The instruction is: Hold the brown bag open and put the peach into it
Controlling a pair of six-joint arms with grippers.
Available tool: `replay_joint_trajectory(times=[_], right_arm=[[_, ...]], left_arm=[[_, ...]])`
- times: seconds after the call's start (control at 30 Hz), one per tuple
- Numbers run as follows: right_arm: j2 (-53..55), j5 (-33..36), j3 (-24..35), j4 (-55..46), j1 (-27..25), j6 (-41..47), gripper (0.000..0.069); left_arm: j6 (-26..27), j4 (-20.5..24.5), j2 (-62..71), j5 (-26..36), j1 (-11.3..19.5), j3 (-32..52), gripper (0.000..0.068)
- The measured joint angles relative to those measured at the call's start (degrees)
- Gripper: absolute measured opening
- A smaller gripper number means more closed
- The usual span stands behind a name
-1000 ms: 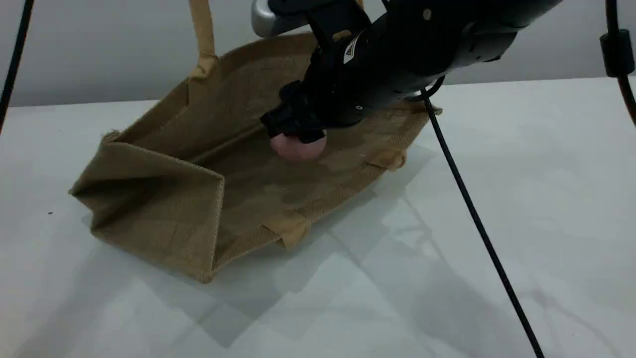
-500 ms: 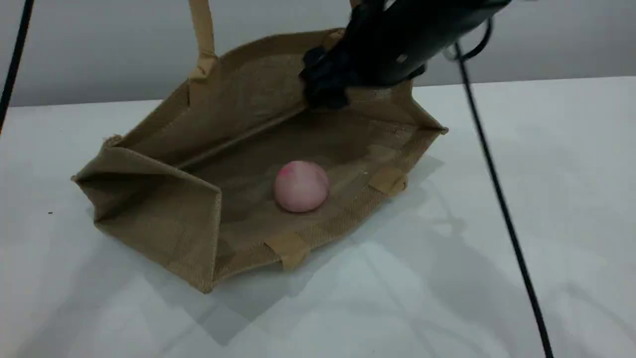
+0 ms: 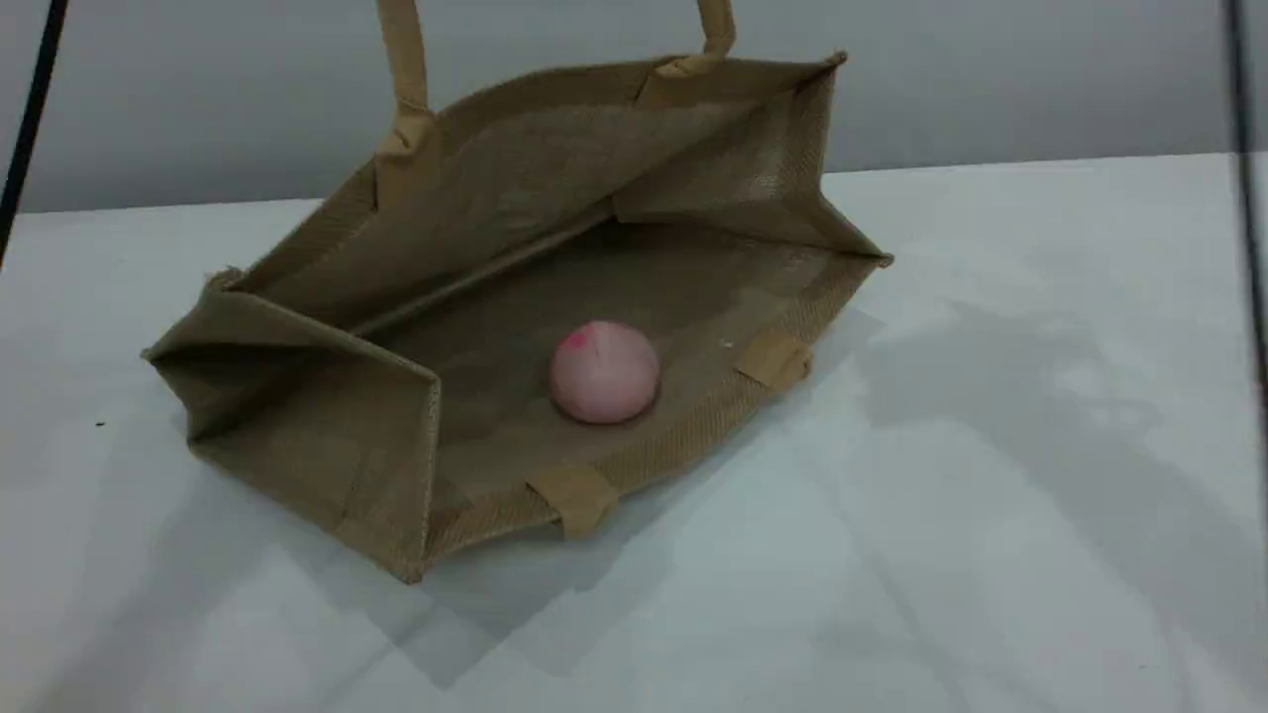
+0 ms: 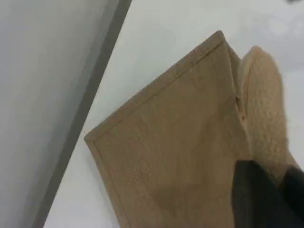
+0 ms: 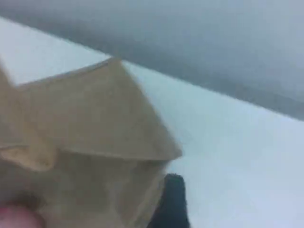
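The brown bag (image 3: 327, 456) lies on its side on the white table, mouth open toward the camera. Its upper wall is held up by one handle (image 3: 401, 59) that runs out of the top of the scene view. The pink peach (image 3: 604, 371) rests inside on the bag's lower wall, with nothing touching it. In the left wrist view my left gripper (image 4: 259, 199) is shut on the padded handle (image 4: 263, 104) beside the bag's outer face (image 4: 175, 142). The right wrist view is blurred. It shows my right gripper (image 5: 171, 204) open and empty over the bag's corner (image 5: 95, 109), with a bit of peach (image 5: 14, 216) below.
Black cables hang down the left edge (image 3: 30, 109) and the right edge (image 3: 1250, 198) of the scene view. The bag's second handle tabs (image 3: 580, 495) lie on the table at the mouth's front rim. A grey wall runs behind the table.
My right gripper let the peach go inside the bag. The peach dropped onto the lower wall and the right arm pulled up out of the scene view. The bag stays held open.
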Motion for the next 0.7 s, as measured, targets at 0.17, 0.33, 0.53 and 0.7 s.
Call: replay_joint_trajectory(times=[0.17, 0.33, 0.53, 0.7], right_arm=[[-3.0, 1.1, 0.0, 0.0, -1.6, 0.1, 0.0582], [-4.9, 2.4, 0.0, -0.5, -1.6, 0.1, 0.0582], [-7.0, 6.6, -0.1, -1.3, -1.6, 0.1, 0.0582], [-11.9, 10.3, -0.1, -3.2, -1.6, 0.1, 0.0582]], left_arm=[[-0.1, -1.4, 0.0, 0.0, 0.0, 0.0, 0.009], [-0.2, -3.7, 0.0, -0.1, 0.0, 0.0, 0.0183], [-1.4, -3.2, 0.0, -0.1, 0.0, -0.1, 0.0355], [-8.3, -0.2, -1.3, -0.1, 0.1, -0.1, 0.0384]])
